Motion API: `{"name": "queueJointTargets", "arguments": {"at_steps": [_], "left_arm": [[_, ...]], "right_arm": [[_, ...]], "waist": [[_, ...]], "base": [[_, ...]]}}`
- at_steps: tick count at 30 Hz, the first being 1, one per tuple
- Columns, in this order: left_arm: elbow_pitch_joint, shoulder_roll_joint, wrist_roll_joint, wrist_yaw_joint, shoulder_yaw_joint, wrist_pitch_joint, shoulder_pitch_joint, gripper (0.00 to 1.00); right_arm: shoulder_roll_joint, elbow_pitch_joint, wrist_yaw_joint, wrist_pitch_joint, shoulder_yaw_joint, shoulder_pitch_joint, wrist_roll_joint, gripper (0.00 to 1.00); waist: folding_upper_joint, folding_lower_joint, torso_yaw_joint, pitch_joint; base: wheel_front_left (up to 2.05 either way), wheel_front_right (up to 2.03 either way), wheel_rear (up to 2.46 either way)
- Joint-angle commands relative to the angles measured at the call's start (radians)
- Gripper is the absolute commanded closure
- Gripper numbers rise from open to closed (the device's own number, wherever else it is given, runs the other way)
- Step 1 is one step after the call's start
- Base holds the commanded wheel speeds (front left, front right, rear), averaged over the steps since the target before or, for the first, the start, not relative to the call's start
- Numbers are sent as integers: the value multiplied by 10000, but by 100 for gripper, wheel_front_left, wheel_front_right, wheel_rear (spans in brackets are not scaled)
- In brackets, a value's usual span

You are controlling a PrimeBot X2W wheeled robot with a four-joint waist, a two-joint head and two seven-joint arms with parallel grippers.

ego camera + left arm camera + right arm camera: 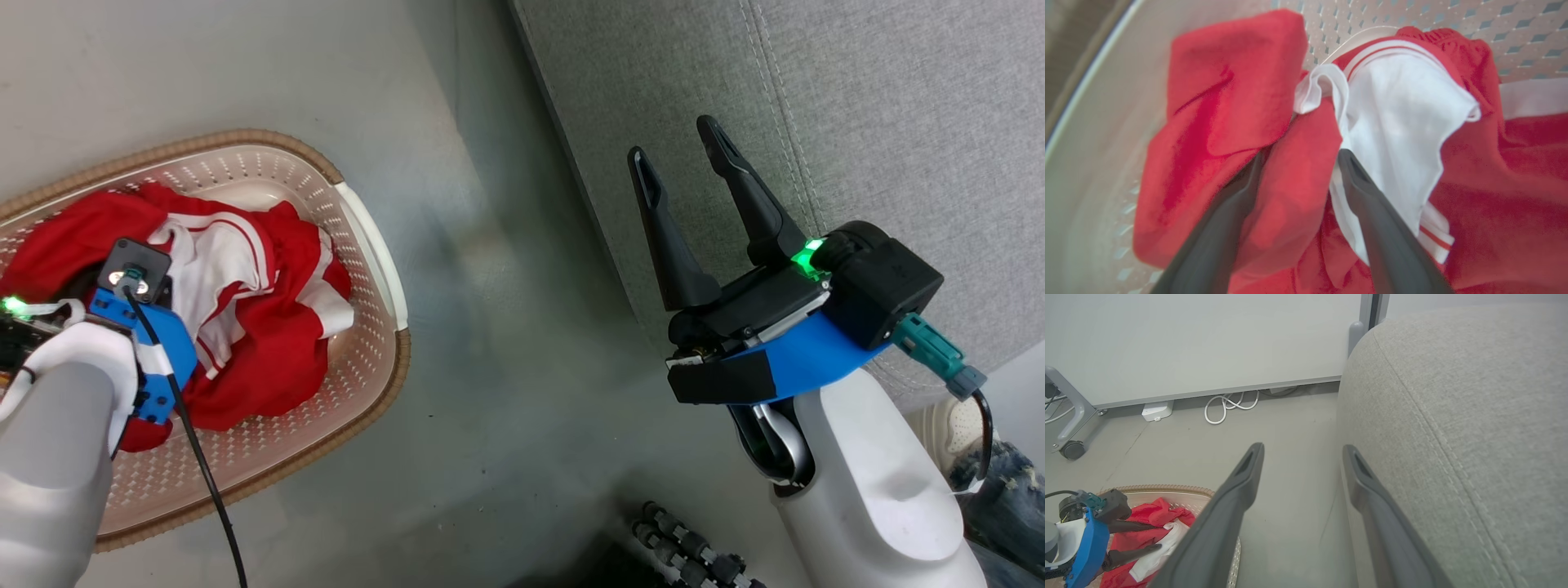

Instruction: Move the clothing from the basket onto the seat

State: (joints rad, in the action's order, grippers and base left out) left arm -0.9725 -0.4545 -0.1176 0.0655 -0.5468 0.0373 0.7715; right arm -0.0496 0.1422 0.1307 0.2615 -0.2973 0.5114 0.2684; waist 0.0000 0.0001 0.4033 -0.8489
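The basket (371, 245), cream with a brown rim, stands on the floor at the left with the red and white clothing (269, 327) heaped in it. My left wrist (135, 306) hangs over the heap and hides its fingers there. In the left wrist view my left gripper (1301, 155) is open and pushed down into the clothing (1494, 183), with a red fold between its fingers and a white panel beside the right one. My right gripper (671, 139) is open and holds nothing; it hovers at the side edge of the light grey seat (898, 122), which stands to its right (1474, 416).
Bare grey floor (506, 327) separates basket and sofa. A person's shoe (947, 425) and jeans leg (1008, 498) show at the lower right. A dark ridged part (694, 547) lies at the bottom. Along the far wall lie a white cable (1229, 406), a white box (1156, 411) and a castor (1071, 450).
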Motion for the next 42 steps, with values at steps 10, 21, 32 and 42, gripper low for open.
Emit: {"name": "queueJointTargets", "arguments": {"at_steps": [10,21,32,42], "left_arm": [[-218,-95,-166,-88,-67,756,270,100],[-237,49,-521,-94,-39,1006,149,100],[-447,651,-849,-25,-169,703,125,100],[-1070,1940,-1201,329,-517,244,-47,100]], "right_arm": [[-14,-75,1,47,-102,240,222,0],[-14,-14,1,48,-13,316,147,0],[-16,484,3,45,235,381,-391,0],[-23,1426,1,35,642,155,-1156,0]], "waist": [[0,-1,122,-242],[0,-1,21,-127],[0,-1,-464,607],[0,-1,-1361,2671]], "base": [[0,0,0],[0,0,0],[0,0,0],[0,0,0]]}}
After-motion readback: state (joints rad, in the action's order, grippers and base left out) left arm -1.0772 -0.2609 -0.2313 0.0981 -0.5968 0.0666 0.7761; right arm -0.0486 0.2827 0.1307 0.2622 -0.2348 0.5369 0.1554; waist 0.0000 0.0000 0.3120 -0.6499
